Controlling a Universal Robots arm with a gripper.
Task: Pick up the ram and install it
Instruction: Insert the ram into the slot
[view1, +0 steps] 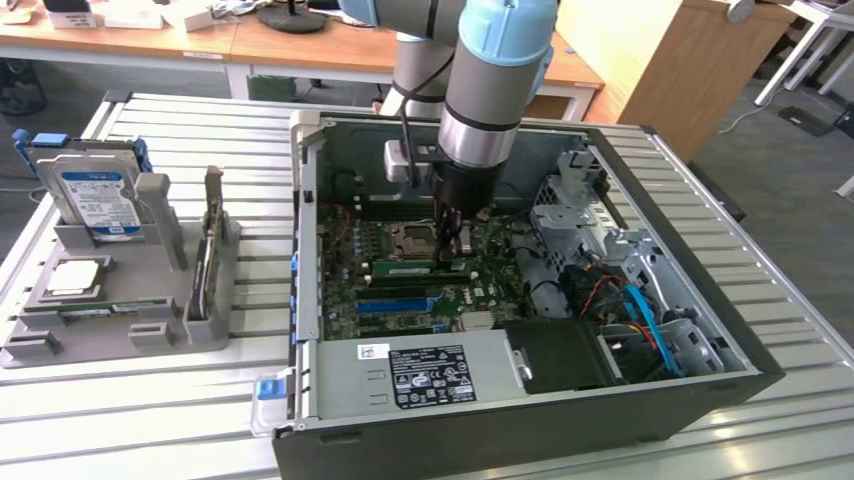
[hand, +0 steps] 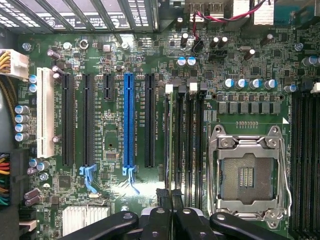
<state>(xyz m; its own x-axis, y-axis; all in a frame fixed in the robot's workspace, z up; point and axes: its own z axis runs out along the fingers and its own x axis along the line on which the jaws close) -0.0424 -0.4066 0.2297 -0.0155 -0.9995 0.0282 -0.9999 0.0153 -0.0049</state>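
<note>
Exterior view's left: grey parts tray (view1: 40, 350) on the slatted table (view1: 147, 420), with the blue-labelled hard drive (view1: 96, 195) standing upright and the silver CPU chip (view1: 74, 278) lying flat. Centre: open PC case (view1: 534, 430), with the arm reaching down inside. Gripper (view1: 450, 252) fingers are pressed together, tips over one end of the ram (view1: 404, 268), which stands edge-up in a DIMM slot just beside the empty CPU socket (view1: 416, 237).
</note>
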